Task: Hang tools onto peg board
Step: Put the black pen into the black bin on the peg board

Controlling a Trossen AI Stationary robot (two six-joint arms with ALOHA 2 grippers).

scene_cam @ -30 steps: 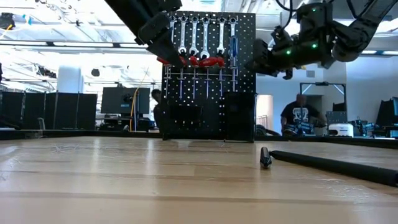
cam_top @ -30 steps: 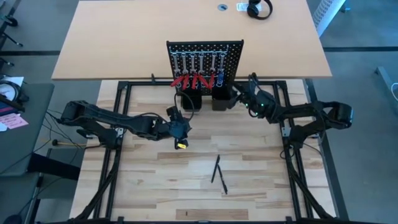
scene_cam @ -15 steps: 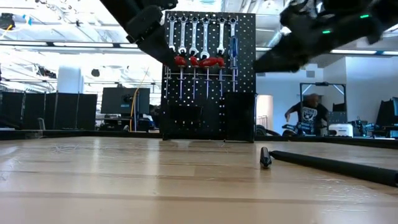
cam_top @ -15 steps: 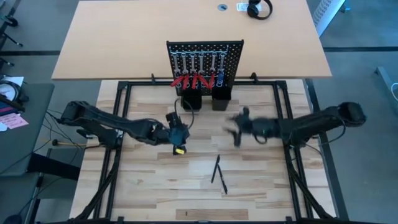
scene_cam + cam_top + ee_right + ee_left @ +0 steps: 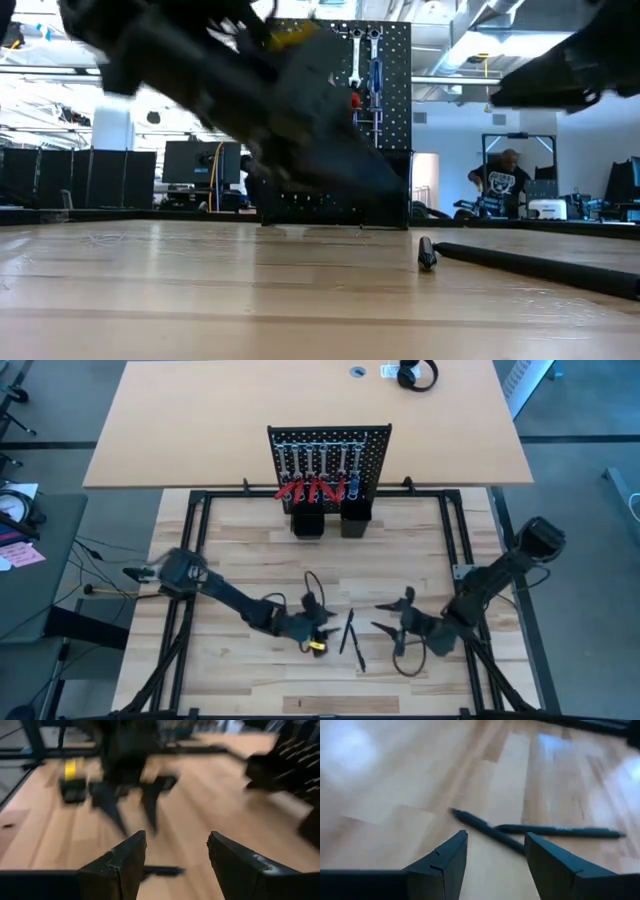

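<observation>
2 grippers flank 2 thin black stick-like tools [image 5: 351, 639] lying crossed on the wooden table [image 5: 230, 540], well in front of the peg board [image 5: 329, 465].

Left of the sticks, the left gripper [image 5: 318, 610] hangs low with its fingers [image 5: 445, 862] spread apart around nothing, the sticks just ahead of them. Right of the sticks, the right gripper [image 5: 392, 618] has its fingers [image 5: 227, 857] parted and empty too. Silver wrenches [image 5: 317, 458] and red-handled pieces [image 5: 310, 490] hang on the peg board, beyond both grippers.

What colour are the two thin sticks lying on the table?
Black sticks, seen best in the high view.
</observation>
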